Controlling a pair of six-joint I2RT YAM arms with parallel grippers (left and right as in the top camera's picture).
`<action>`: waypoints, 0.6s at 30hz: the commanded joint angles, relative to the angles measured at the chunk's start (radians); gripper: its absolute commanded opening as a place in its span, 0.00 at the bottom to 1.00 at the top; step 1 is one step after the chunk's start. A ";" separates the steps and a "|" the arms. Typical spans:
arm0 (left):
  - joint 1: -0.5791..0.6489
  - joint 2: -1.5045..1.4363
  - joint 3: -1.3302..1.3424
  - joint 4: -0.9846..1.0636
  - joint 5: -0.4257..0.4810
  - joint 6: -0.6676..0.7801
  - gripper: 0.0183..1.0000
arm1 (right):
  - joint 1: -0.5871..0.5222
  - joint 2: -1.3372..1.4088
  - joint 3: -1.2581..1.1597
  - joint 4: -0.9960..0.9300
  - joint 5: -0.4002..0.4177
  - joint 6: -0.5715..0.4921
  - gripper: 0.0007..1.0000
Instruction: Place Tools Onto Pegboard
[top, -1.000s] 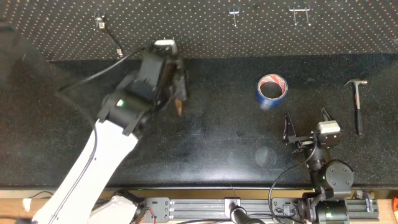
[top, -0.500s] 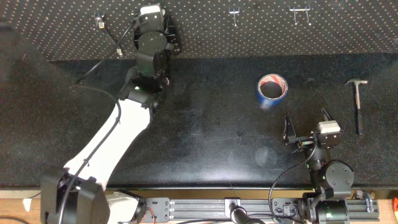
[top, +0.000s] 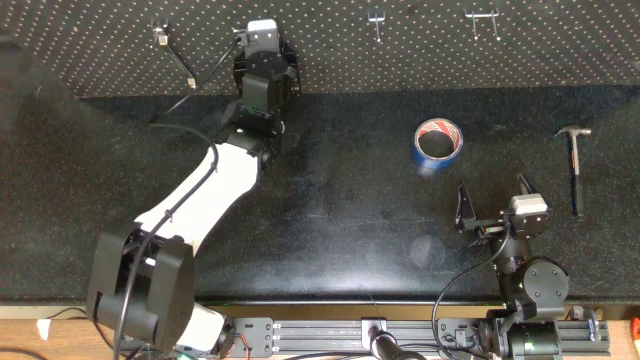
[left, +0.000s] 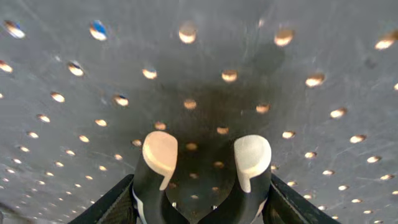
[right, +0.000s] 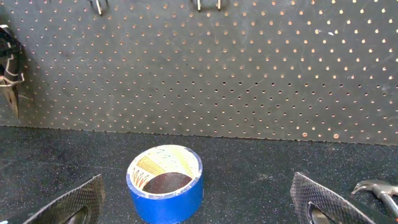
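Nose-first against the pegboard (left: 298, 56) with the left gripper (left: 206, 154), close enough for the holes to loom large. Closed on a tool with 2 white-tipped handles (left: 160, 155), with bare board showing through the gap between them and just ahead of them. Well above the black table (top: 340, 230) with the right gripper (top: 491, 190), near its own base, well apart from the left one and far off to that one's right. Open wide here, 2 dark fingers splayed with table showing between. Ahead of the right gripper and a shade to its left, sitting on the table with its hole upward: a blue roll of tape (right: 165, 180), between that gripper and the foot of the board, touching neither. Off to the right gripper's right and slightly ahead of it, lying flat on the table: a hammer (top: 574, 170), head toward the board, handle pointing back, well apart from the tape. Up on the board beyond the tape: 1 metal hook (top: 377, 20) to the left of the right gripper's line and a wider double hook (top: 482, 18) almost straight ahead of it. To the left gripper's left, on the board: a small hook with a cable (top: 160, 38) trailing down. In the right wrist view, before the board: the left gripper (right: 11, 81), partly cropped.
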 joint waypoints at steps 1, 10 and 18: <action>0.007 0.029 0.021 0.013 -0.005 0.009 0.37 | 0.007 -0.006 -0.004 -0.003 0.002 -0.014 0.98; 0.114 -0.257 -0.047 -0.110 0.168 -0.004 1.00 | 0.007 -0.006 -0.004 -0.003 0.001 -0.014 0.98; 0.380 -1.239 -1.006 0.192 0.339 -0.139 1.00 | 0.007 -0.006 -0.004 -0.003 0.002 -0.014 0.98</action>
